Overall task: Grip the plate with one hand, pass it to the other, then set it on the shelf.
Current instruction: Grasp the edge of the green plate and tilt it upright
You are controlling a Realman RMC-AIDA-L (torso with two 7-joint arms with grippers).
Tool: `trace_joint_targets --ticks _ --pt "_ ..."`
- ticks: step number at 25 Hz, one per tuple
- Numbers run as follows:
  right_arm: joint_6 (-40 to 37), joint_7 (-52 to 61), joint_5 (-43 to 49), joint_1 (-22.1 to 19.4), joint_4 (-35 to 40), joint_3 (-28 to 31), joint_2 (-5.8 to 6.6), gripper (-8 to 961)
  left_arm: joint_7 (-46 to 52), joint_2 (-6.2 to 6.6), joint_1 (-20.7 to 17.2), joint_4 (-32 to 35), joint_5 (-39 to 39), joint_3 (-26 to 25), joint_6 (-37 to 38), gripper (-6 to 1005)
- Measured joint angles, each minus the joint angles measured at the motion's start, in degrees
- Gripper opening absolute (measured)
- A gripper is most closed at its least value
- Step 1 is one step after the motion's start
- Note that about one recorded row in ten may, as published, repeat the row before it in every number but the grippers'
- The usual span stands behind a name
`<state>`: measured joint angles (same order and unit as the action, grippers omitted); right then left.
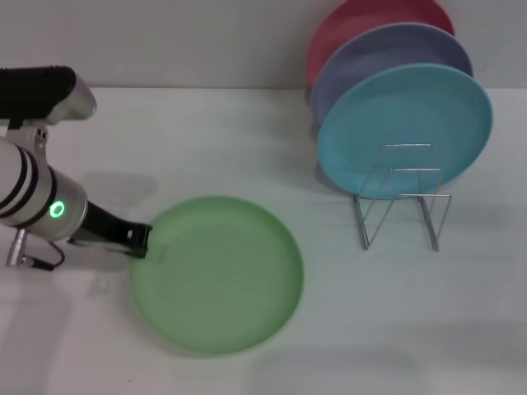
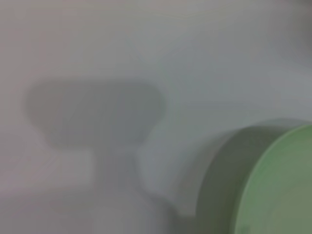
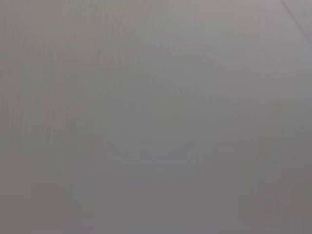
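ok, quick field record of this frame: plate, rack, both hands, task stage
plate: round light green matte plastic plate, left rim raised off the white table
rack: thin silver wire rack, front loops bare; turquoise-blue plate, lavender plate and red plate stand on edge behind
left hand: left hand at the green plate's left rim; grip cannot be told
right hand: not in view
stage: plate just being lifted, no handover yet
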<state>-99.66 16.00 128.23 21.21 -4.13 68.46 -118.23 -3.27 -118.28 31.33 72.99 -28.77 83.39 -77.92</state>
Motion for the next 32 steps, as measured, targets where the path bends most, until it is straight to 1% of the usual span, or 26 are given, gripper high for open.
trace_joint_targets --ticks 2,5,6,8,10,11,12,13,15,16,17,18,20,21,22,24,25,26,27,28,30,31,32 --pt "-0.06 0.00 0.00 -0.02 0.00 0.00 -0.10 584 -1.38 0.04 0.01 0.02 -1.45 -1.04 1.90 40" --pt "-0.24 0.00 0.00 -0.03 0.01 0.00 -0.19 584 -1.89 0.04 0.00 0.02 -1.74 -1.29 3.38 35" --pt "-0.39 0.00 0.00 -0.03 0.01 0.00 -0.26 584 -2.23 0.05 -0.17 -0.06 -1.80 -1.29 5.61 34" --pt "-0.42 0.00 0.00 -0.03 0.01 0.00 -0.27 584 -2.34 0.06 -0.27 -0.12 -1.78 -1.26 6.38 34" --pt "-0.46 0.00 0.00 -0.03 0.00 0.00 -0.27 584 -2.95 0.06 -0.66 -0.31 -1.74 -1.25 8.87 35" --pt "-0.48 0.00 0.00 -0.03 0.02 0.00 -0.32 584 -3.40 0.04 -1.43 -0.36 -1.74 -1.30 12.02 35" --pt "-0.48 0.00 0.00 -0.03 0.02 0.00 -0.32 584 -3.40 0.04 -1.43 -0.36 -1.74 -1.30 12.02 35" --pt "-0.46 0.00 0.00 -0.03 0.06 0.00 -0.34 584 -3.46 0.04 -1.88 -0.37 -1.75 -1.26 13.62 35" --pt "-0.35 0.00 0.00 -0.03 0.20 0.00 -0.34 584 -3.54 0.03 -3.10 -0.38 -1.92 -1.09 18.22 35" --pt "-0.29 0.00 0.00 -0.03 0.34 0.00 -0.38 584 -4.13 -0.04 -4.49 -0.42 -2.50 -0.89 23.39 35" --pt "-0.29 0.00 0.00 -0.03 0.34 0.00 -0.38 584 -4.13 -0.04 -4.49 -0.42 -2.50 -0.89 23.39 35" --pt "-0.35 0.00 0.00 -0.04 0.38 0.00 -0.42 584 -4.45 -0.07 -5.00 -0.43 -2.92 -0.86 25.09 35" --pt "-0.52 0.00 0.00 -0.03 0.42 -0.01 -0.47 584 -6.13 -0.11 -6.44 -0.55 -5.44 -0.81 29.71 35" --pt "-0.59 0.00 0.00 -0.03 0.47 -0.02 -0.49 584 -8.97 -0.08 -7.88 -0.89 -9.26 -0.66 34.42 35" --pt "-0.62 0.00 0.00 -0.03 0.54 -0.03 -0.50 584 -8.97 -0.08 -7.88 -0.89 -9.26 -0.66 34.42 35" --pt "-0.60 0.00 0.00 -0.03 0.70 -0.03 -0.50 584 -12.15 -0.07 -9.13 -1.30 -12.92 -0.29 38.35 35" --pt "-0.55 0.00 0.00 -0.03 0.73 -0.05 -0.50 584 -14.11 -0.08 -10.00 -1.74 -15.21 0.30 41.20 35" --pt "-0.52 0.00 0.02 -0.03 0.79 -0.18 -0.54 584 -16.97 -0.09 -11.32 -2.45 -18.15 1.69 46.11 35" --pt "-0.52 0.00 0.02 -0.03 0.79 -0.18 -0.54 584 -16.97 -0.09 -11.32 -2.45 -18.15 1.69 46.11 35" --pt "-0.54 0.00 0.06 -0.03 0.79 -0.29 -0.56 584 -18.15 -0.08 -12.01 -2.77 -19.43 2.72 48.77 35" --pt "-0.67 0.00 0.18 -0.07 0.80 -0.39 -0.63 584 -20.90 -0.06 -14.08 -3.39 -22.14 6.22 56.36 35" --pt "-0.72 0.00 0.24 -0.08 0.80 -0.41 -0.65 584 -21.89 -0.02 -15.50 -3.52 -22.90 9.30 62.08 35" --pt "-0.75 0.00 0.30 -0.08 0.80 -0.44 -0.67 584 -21.89 -0.02 -15.50 -3.52 -22.90 9.30 62.08 35"
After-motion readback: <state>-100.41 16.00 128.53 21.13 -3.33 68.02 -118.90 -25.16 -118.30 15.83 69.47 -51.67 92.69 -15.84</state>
